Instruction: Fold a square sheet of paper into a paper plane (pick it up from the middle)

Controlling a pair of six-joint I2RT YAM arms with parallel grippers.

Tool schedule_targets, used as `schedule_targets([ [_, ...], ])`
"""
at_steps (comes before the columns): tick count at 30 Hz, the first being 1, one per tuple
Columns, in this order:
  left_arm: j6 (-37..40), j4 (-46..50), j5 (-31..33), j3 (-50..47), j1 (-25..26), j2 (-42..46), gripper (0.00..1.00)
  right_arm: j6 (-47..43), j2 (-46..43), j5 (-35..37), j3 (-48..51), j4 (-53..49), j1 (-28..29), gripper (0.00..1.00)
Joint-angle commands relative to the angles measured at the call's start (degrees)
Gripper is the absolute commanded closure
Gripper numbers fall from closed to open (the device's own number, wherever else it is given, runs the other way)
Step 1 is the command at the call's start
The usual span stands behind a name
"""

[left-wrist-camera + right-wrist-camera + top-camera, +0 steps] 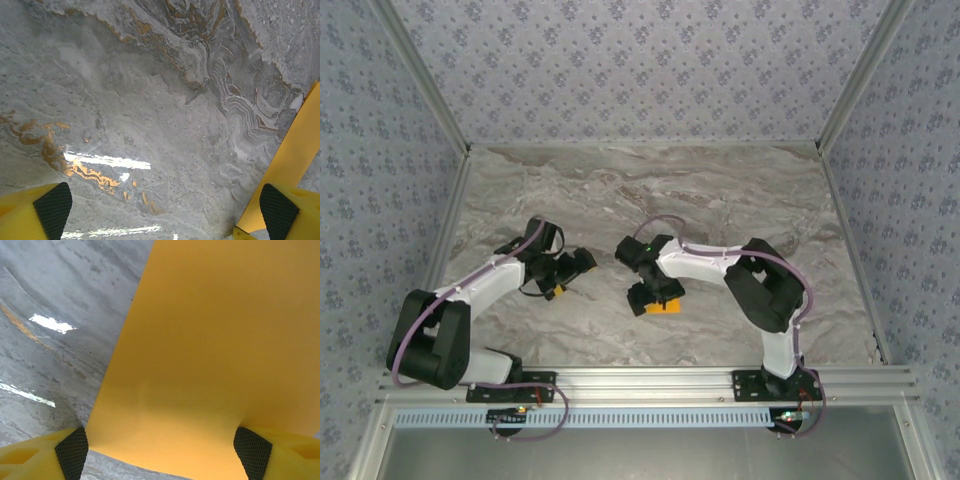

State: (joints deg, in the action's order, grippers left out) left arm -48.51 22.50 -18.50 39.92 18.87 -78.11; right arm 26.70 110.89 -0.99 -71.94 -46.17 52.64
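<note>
The square sheet of paper is plain bright orange. In the right wrist view it spans the gap of my right gripper. The jaws stand wide apart, and both black pads touch the sheet, one at its left edge and one further in on its right side. The sheet bows slightly between them. From above, a small orange part of the sheet shows under the right gripper, near the table's middle front. My left gripper hovers to the left of it. That left gripper is open with bare marble between its fingers.
The grey marble tabletop stretches back to patterned walls on three sides. A metal rail runs along the near edge, where both arm bases sit. An orange-yellow strip slants along the right side of the left wrist view.
</note>
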Motion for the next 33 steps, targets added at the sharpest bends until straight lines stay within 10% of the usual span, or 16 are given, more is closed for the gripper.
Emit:
schedule_targets([
  [1,1.0,0.4,-0.7,0.8,0.3,-0.6,0.01,1.8,6.9,0.5,4.8,1.9,-0.9,0.18],
  [33,1.2,0.5,-0.6,0.8,0.6,-0.6,0.01,-6.7,3.3,-15.6,12.6,9.5,-10.3,0.21],
])
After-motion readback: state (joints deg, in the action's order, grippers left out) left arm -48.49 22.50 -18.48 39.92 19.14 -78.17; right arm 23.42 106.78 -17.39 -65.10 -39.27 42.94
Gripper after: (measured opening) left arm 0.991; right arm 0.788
